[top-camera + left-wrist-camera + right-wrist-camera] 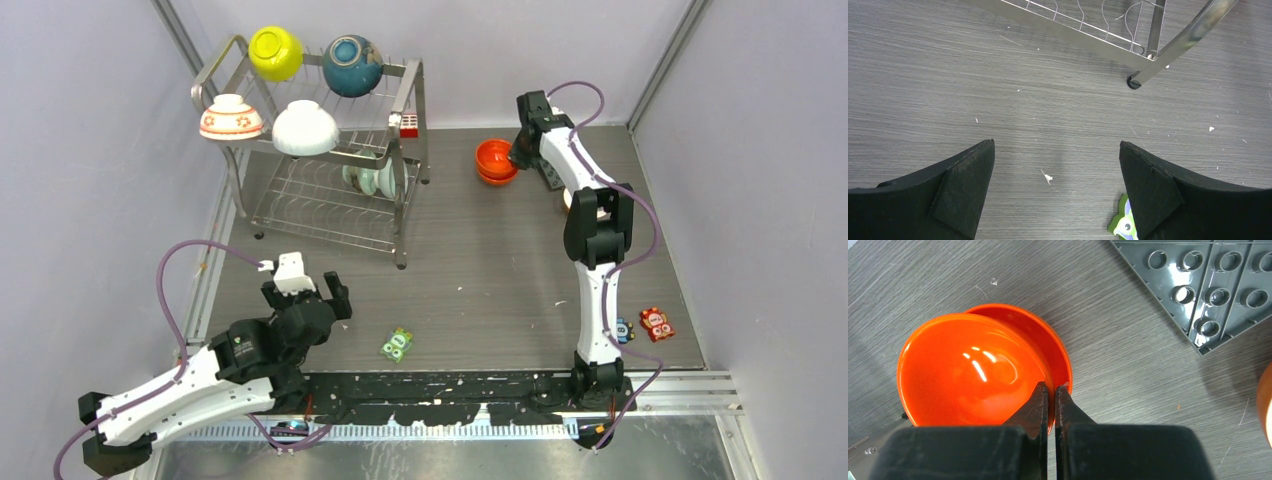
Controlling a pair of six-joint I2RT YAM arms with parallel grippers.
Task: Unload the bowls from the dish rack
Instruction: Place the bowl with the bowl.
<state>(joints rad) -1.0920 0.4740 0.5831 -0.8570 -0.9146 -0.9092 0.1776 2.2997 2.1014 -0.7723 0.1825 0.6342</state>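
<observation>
The dish rack [410,95] stands at the back left. On its top tier sit a yellow-green bowl [275,52], a dark teal bowl [352,65], a white bowl with red flowers [230,117] and a plain white bowl [305,127]. Pale green bowls [370,180] stand on edge in the lower tier. My right gripper [1052,387] is shut on the rim of an orange bowl [963,370], which sits over a second orange bowl [1055,340] on the table right of the rack. My left gripper [1057,147] hangs open and empty over bare table near a rack leg [1148,65].
A grey studded baseplate [1208,285] lies just right of the orange bowls. A green toy card [397,344] lies near the front middle, beside my left fingers [1148,190]. A red toy [656,323] sits front right. A red-white block [409,125] stands behind the rack.
</observation>
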